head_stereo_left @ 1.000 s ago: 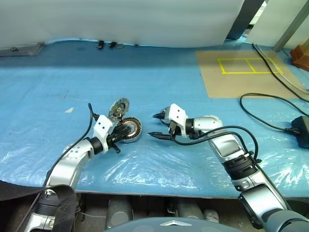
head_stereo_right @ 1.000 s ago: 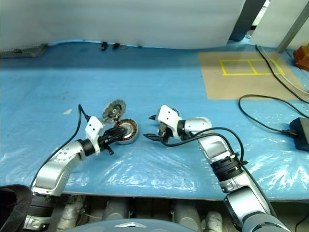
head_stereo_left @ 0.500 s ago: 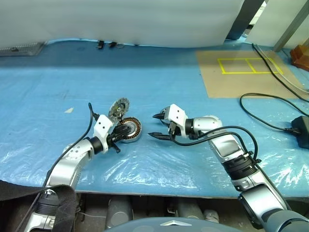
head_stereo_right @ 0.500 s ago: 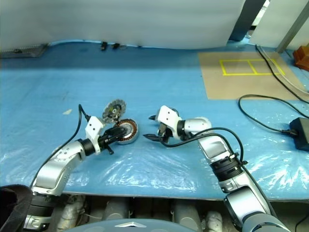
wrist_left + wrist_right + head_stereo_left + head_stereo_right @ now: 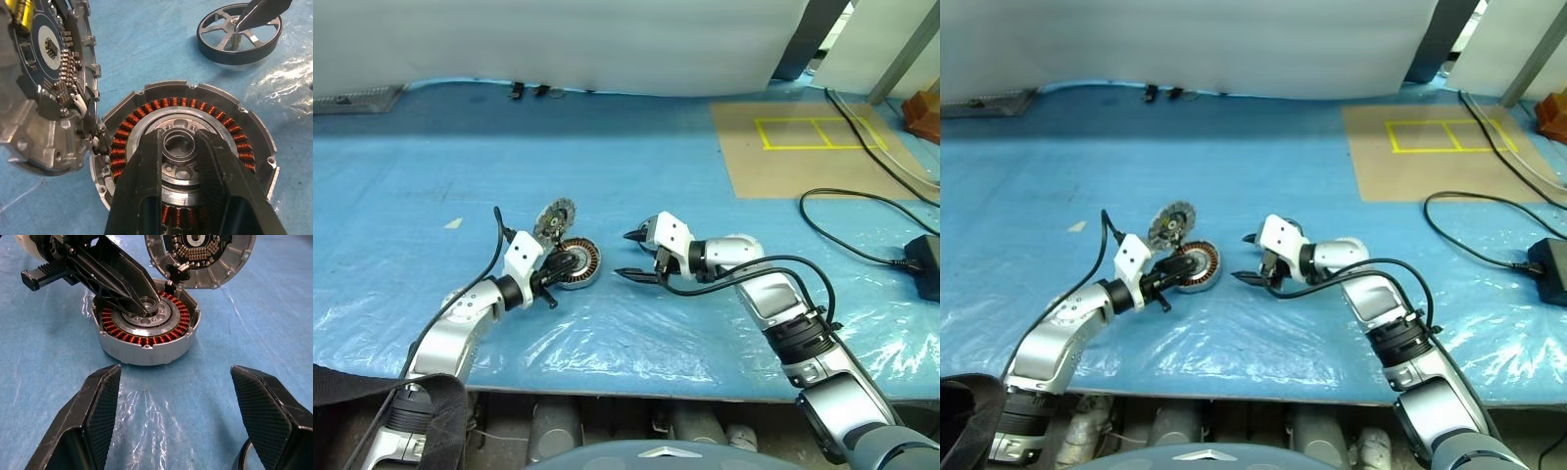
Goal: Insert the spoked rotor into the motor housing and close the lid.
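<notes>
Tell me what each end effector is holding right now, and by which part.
The left end effector grips the round silver copper-wound motor housing by its central hub ring. The right end effector stands open, holding nothing.

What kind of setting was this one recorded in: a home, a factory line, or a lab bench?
Most likely a lab or workshop test bench: the table is covered with blue plastic sheeting, a cardboard sheet marked with yellow tape lies on it, loose black cables trail across it, and an opened motor housing sits on it.
</notes>
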You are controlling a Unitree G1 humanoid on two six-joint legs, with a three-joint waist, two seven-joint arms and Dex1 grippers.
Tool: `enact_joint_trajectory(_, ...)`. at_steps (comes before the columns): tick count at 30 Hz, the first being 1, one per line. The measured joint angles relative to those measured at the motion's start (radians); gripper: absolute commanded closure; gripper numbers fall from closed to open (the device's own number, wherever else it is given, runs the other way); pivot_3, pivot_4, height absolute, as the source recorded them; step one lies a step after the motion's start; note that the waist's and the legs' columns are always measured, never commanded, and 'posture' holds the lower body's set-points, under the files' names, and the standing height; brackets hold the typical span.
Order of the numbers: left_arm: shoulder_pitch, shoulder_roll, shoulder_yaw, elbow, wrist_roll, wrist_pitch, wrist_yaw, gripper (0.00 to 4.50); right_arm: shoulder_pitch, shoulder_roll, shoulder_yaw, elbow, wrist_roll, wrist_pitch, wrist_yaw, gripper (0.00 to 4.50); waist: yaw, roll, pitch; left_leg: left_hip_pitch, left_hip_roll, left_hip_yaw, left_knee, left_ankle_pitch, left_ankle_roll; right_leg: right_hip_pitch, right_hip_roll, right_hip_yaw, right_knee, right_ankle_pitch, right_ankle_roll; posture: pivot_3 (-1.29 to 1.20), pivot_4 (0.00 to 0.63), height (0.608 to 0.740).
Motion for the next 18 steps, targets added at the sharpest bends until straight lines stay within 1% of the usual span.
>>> enact_joint_trajectory(11,0.000,0.000,0.000,0.000,-0.004,0.001,-0.002,3.73,0.000,0.002,0.001,0.002,-0.001,-0.007,0.000,0.74,0.000,0.000,0.000,0.000,0.000,0.000,0.000,0.000,0.000,0.000,0.000,0.000,0.000,0.000,0.000,0.00,0.150,0.740)
enact_joint_trajectory(13,0.000,0.000,0.001,0.000,-0.008,0.003,-0.005,3.10,0.000,0.002,0.001,0.002,-0.001,-0.007,-0.001,0.74,0.000,0.000,0.000,0.000,0.000,0.000,0.000,0.000,0.000,0.000,0.000,0.000,0.000,0.000,0.000,0.00,0.150,0.740)
enact_joint_trajectory(14,0.000,0.000,0.001,0.000,-0.010,0.003,-0.011,2.86,0.000,0.003,0.001,0.002,-0.001,-0.008,-0.001,0.74,0.000,0.000,0.000,0.000,0.000,0.000,0.000,0.000,0.000,0.000,0.000,0.000,0.000,0.000,0.000,0.00,0.150,0.740)
enact_joint_trajectory(18,0.001,-0.006,0.000,0.000,-0.017,0.003,-0.012,1.51,0.000,0.004,0.001,0.002,-0.002,-0.008,-0.003,0.74,-0.001,0.000,0.000,0.000,0.000,0.000,0.000,0.000,0.000,0.000,0.000,0.000,0.000,0.000,0.000,0.00,0.150,0.740)
